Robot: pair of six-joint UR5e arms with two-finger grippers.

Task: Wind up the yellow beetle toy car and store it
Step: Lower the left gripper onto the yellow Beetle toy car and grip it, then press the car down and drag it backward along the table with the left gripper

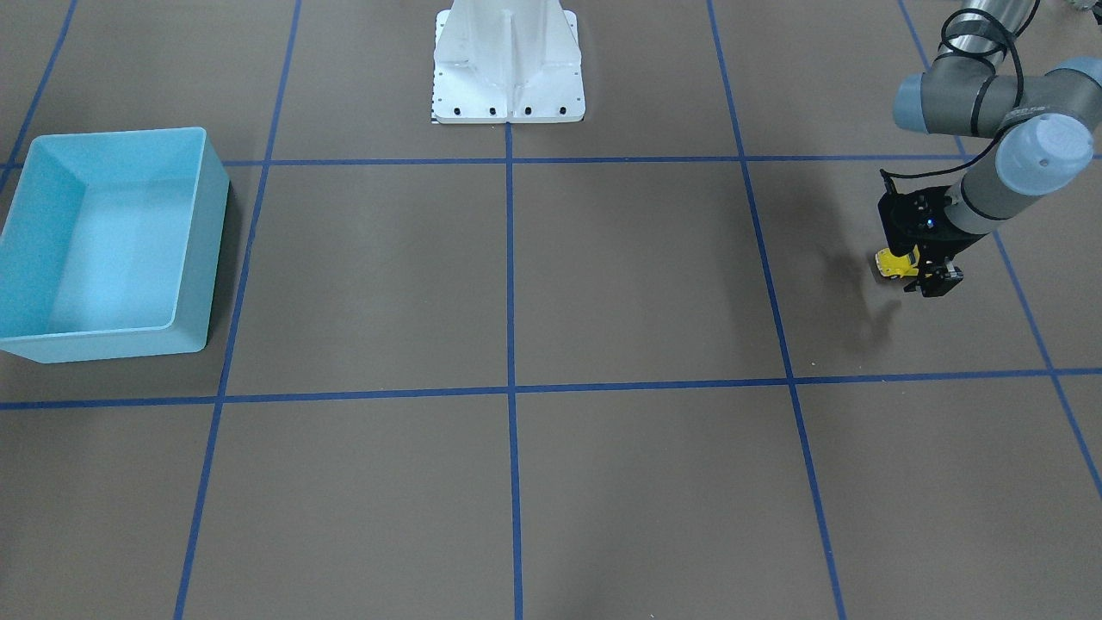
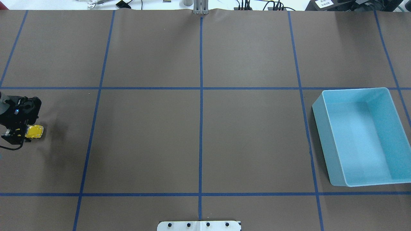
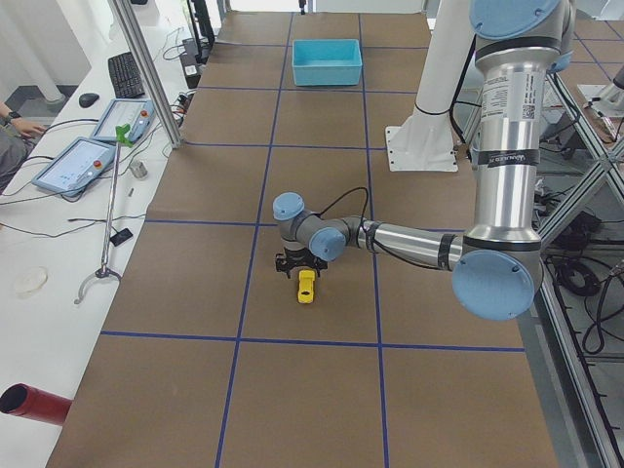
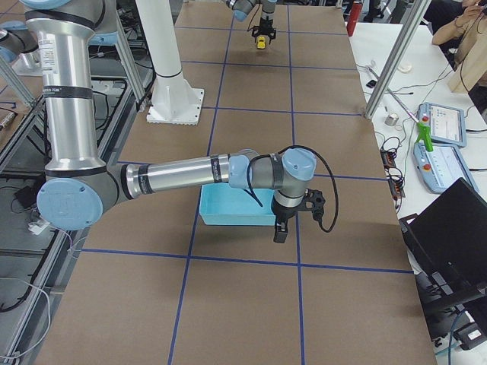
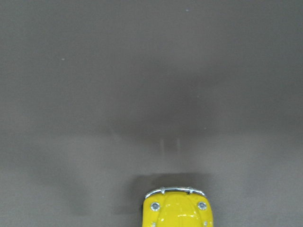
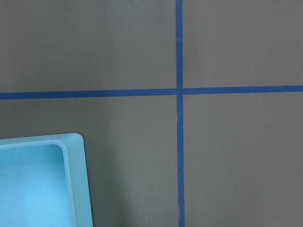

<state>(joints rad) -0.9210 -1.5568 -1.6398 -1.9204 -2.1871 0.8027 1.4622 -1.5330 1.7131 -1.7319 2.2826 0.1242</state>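
The left end effector (image 2: 15, 133) sits low over the robot's left end of the tabletop (image 2: 199, 141). It hovers open at the rear of the car (image 2: 34, 131), though the fingers themselves are hard to make out. The left wrist view shows no fingers, only the car's yellow nose and silver bumper poking in at the bottom centre. The nose points straight away from the camera, with a soft shadow on the brown surface just beneath it. The car seems to rest on the tabletop.

The car's long axis runs along the tabletop's length, on the line that leads across to the bin (image 2: 321, 128). It sticks out of the end effector on the side facing the bin. The bin stands well apart, at the far opposite end, beyond several blue tape lines (image 2: 200, 88).

The left arm is right on the car, so winding probably falls to it, likely by dragging the wheels along that axis.

The right end effector (image 4: 280, 228) hangs just beside the bin. It is spread open, as the right side view shows. Its wrist camera sees one bin corner and crossing tape.
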